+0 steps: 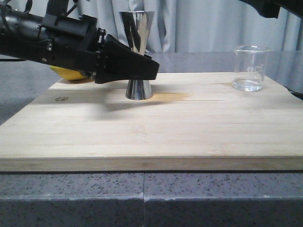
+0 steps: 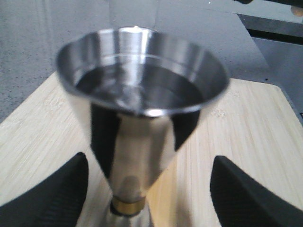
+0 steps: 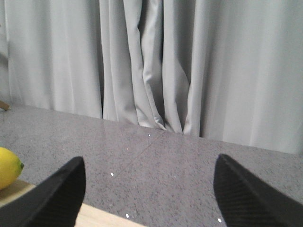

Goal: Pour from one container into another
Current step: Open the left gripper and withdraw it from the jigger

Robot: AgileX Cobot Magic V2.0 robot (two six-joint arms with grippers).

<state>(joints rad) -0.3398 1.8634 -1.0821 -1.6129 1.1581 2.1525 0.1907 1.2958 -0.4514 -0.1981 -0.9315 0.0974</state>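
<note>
Jigger (image 1: 138, 56) is standing on the board (image 1: 151, 127), the left hand (image 1: 142, 68) reaching around its waist; beaker (image 1: 250, 67) sitting well apart. Left wrist: fingers (image 2: 47, 196) gaping wide beside it, not touching. Right wrist: right hand (image 3: 147, 198) hanging wide, lemon (image 3: 8, 166) beside one finger.

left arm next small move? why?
Probably back the left gripper straight away from the jigger. Its fingers are open on both sides of the waist, not touching, the jigger stands upright holding liquid, and the beaker sits apart.

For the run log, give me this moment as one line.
left gripper: open around steel hourglass jigger, liquid inside | clear glass beaker: upright on wooden board | right gripper: open, empty
</note>
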